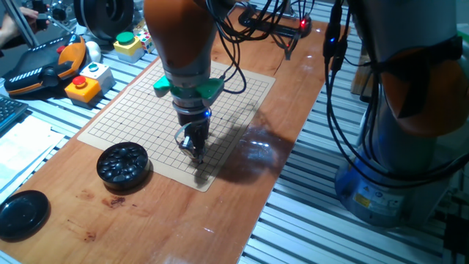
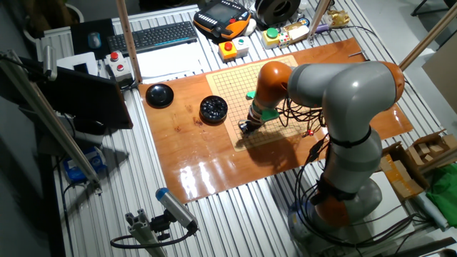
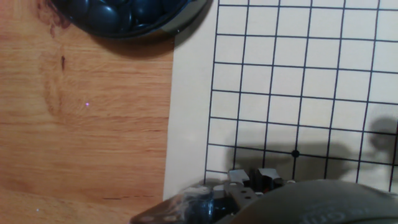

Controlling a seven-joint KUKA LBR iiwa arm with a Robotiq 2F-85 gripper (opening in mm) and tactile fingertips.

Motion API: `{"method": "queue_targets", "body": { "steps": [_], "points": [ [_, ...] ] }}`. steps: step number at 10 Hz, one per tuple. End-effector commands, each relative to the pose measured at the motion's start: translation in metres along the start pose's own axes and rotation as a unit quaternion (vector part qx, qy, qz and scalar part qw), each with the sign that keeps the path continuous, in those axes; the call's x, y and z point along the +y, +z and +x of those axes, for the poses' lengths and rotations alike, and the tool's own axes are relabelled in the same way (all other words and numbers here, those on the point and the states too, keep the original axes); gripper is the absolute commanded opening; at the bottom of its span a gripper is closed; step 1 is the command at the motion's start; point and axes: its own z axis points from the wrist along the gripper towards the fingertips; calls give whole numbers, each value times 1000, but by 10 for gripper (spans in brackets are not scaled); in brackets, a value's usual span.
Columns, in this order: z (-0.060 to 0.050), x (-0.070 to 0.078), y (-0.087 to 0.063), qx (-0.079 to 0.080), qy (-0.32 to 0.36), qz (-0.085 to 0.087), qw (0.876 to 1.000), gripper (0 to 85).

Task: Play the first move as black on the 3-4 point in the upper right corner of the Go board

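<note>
An orange and grey robot arm reaches down over a pale square Go board printed with thin black grid lines, lying on a reddish-brown wooden tabletop. Its two-finger tool points straight down, close above the board near one corner. The tool is slightly open, but whether it holds anything cannot be told; no single black stone can be made out. In the hand view, grid lines fill the right side, with a small star dot just above the tool's blurred metal parts. A round black bowl of glossy black stones sits beside the board's edge. A plain round black lid lies further away
</note>
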Motion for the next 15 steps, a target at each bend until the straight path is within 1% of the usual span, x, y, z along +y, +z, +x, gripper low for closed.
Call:
{"method": "queue_targets", "body": {
  "steps": [1,9,11,13,15],
  "points": [
    [0,0,0,-1,0,0,1000,200],
    [-1,-1,-1,-32,0,13,999,200],
    [-1,0,-1,-51,-4,16,999,203],
    [-1,-1,-1,-57,-7,20,998,203],
    [-1,-1,-1,-60,-12,30,998,207]
  ]
}}
